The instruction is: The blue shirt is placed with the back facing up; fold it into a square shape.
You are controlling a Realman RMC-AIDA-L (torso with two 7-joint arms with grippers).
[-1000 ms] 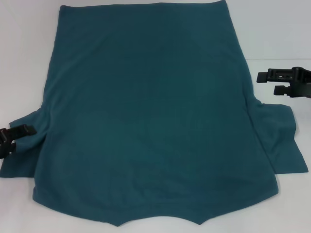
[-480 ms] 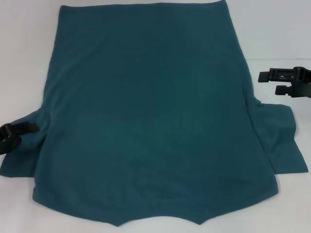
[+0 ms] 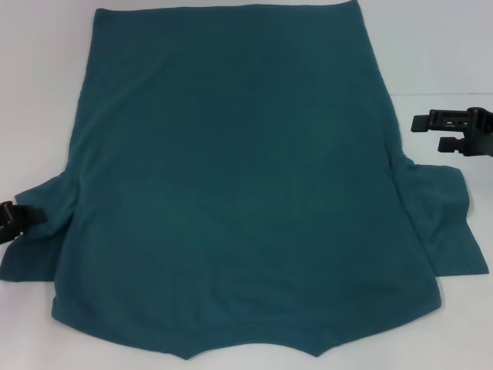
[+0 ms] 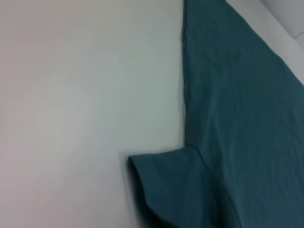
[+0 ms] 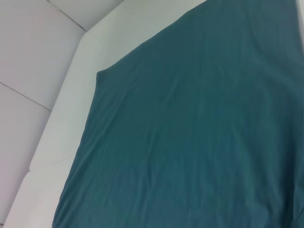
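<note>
Head view: blue shirt (image 3: 239, 177) flat on white table (image 3: 439, 54), back up, unfolded. Left gripper (image 3: 11, 222) at left sleeve, finger state unclear, likely reaching for fold grasp. Right gripper (image 3: 448, 131) fingers apart, beside shirt above right sleeve, poised.

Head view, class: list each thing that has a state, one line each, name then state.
blue shirt: spread flat, back up, both sleeves out, unfolded.
left gripper: at the left sleeve's edge.
right gripper: open, above the right sleeve, holding nothing.
table: white, under the shirt.
</note>
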